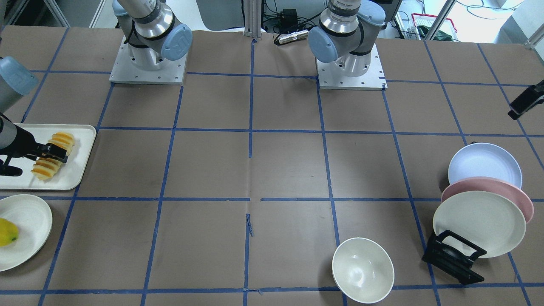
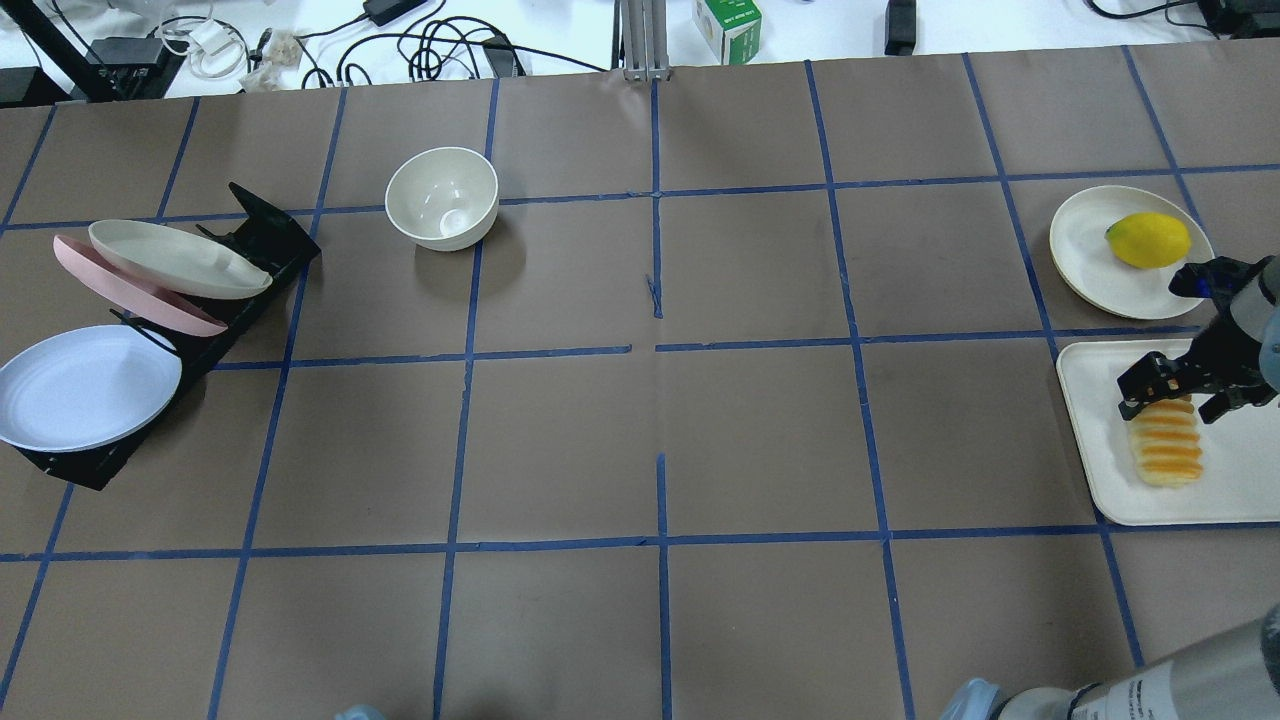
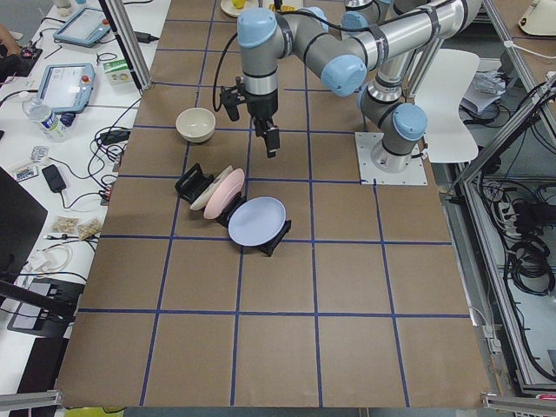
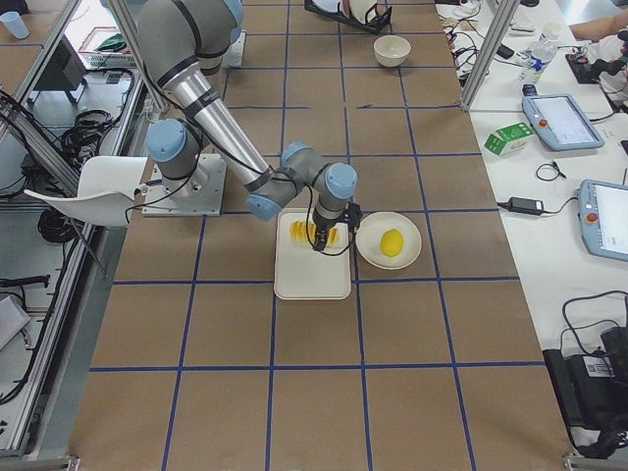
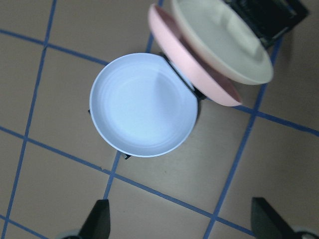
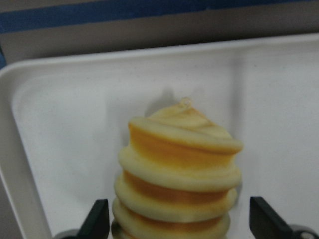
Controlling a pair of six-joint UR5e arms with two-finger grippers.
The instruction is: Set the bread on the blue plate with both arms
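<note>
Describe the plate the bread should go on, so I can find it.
At the end of the brown paper-covered table on the robot's left, a black rack holds three tilted plates in a row. It is the round pale lavender-blue plate at the rack's end nearest the robot; its neighbours are a pink plate and a cream plate.

bread (image 6: 179,169) cut off by wrist view's bottom edge, lemon (image 1: 7,232) half cropped

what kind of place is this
Most likely a robotics lab: the left arm and right arm are bolted to a table gridded with blue tape, with a teach pendant and cables alongside.
</note>
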